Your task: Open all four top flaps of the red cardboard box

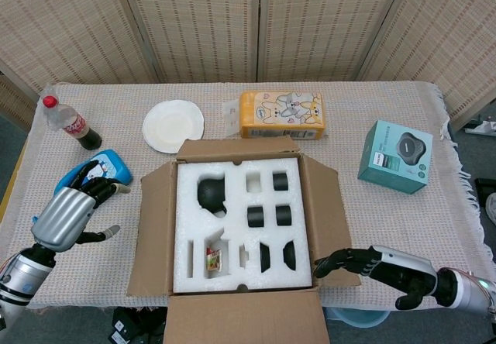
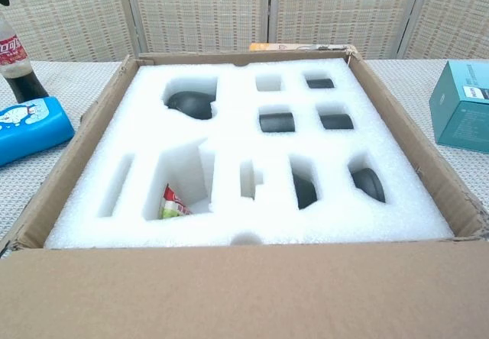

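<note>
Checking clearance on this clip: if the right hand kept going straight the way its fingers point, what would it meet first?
Probably the box's right flap: the right hand points left at its near corner, foam insert beyond. Height is unclear.

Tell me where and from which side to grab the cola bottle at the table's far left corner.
Grip the cola bottle around its body below the red cap, coming from the near side with the left hand. It looks upright in the chest view, and the blue case sits close in front, so probably approach from above that case rather than sweeping low.
</note>
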Robot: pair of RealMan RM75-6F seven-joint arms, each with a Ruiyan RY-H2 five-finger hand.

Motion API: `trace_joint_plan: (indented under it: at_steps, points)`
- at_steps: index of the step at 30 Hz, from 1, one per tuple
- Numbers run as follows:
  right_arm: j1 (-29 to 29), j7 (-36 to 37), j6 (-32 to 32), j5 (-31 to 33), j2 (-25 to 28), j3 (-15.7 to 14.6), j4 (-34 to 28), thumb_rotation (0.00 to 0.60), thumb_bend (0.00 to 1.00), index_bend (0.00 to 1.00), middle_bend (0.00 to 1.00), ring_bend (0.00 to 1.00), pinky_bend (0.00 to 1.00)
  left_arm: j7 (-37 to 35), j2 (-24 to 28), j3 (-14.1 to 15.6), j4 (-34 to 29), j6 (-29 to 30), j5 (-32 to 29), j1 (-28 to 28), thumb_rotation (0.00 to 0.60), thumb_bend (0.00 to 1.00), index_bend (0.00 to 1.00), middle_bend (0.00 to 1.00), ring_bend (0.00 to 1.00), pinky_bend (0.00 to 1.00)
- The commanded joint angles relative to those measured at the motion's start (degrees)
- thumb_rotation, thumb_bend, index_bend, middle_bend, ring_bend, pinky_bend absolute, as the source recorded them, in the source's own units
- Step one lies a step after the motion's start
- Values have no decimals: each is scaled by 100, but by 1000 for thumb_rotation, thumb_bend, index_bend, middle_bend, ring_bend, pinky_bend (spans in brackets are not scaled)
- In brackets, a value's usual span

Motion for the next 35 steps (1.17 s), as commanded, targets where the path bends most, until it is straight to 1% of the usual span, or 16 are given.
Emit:
trace_joint_plan:
  at_steps: [1,2,4,5,7,8,12,15,17,19,21,22,29,35]
  points:
    - [-251,-1481,-744,575,224,152,-227,336,40,176,186,161,0,-45,-99,-56,153,-5,-225,-2,600,234,310,322,300,0]
    - [-328,-2055,-982,759,279,220,-336,340,40,176,181,156,0,-101,-156,-92,257,-15,-381,-5,600,234,308,322,301,0]
    - [-483,-2964,-1278,1086,332,358,-527,345,40,176,172,146,0,-179,-244,-140,430,-30,-617,-3,600,236,302,321,301,0]
    - [-619,-3571,-1400,1357,334,488,-659,364,40,176,166,140,0,-192,-296,-158,541,-31,-748,9,600,236,299,320,301,0]
    - [-846,-4489,-1514,1770,304,695,-818,412,44,176,162,134,0,-166,-368,-166,678,-2,-886,44,600,237,288,316,300,0]
    - [-1001,-5075,-1543,2018,265,833,-889,445,47,176,162,130,0,-136,-412,-165,750,35,-960,78,600,238,283,315,300,0]
    - [-1505,-6910,-1535,2737,70,1236,-965,562,52,176,158,120,0,-44,-543,-150,949,173,-1199,215,600,240,252,305,300,0]
    - [-1885,-8169,-1455,3211,-151,1495,-913,596,52,162,145,112,0,32,-649,-126,1091,320,-1382,357,600,242,224,295,299,0]
    - [-2139,-8960,-1372,3543,-329,1671,-774,600,52,146,135,104,0,108,-742,-100,1181,467,-1487,479,600,245,213,290,298,0]
    - [-2355,-9594,-1284,3841,-520,1827,-602,600,52,124,124,98,0,176,-832,-79,1249,632,-1559,600,600,250,203,285,298,0]
    - [-2576,-10014,-1224,4079,-712,1948,-458,600,52,103,116,94,0,265,-935,-48,1313,861,-1589,752,600,258,194,282,298,0]
    - [-2661,-10060,-1211,4145,-770,1983,-421,600,52,98,115,94,0,298,-978,-34,1334,967,-1587,820,600,261,192,282,297,0]
    - [-3196,-10031,-1120,4314,-979,2179,-130,600,52,91,107,92,0,332,-1328,163,1564,1692,-1191,1299,600,265,191,280,294,0]
    - [-3434,-9827,-1227,4295,-1020,2289,-6,600,52,91,107,92,0,373,-1487,365,1625,1928,-1008,1603,600,265,198,280,294,0]
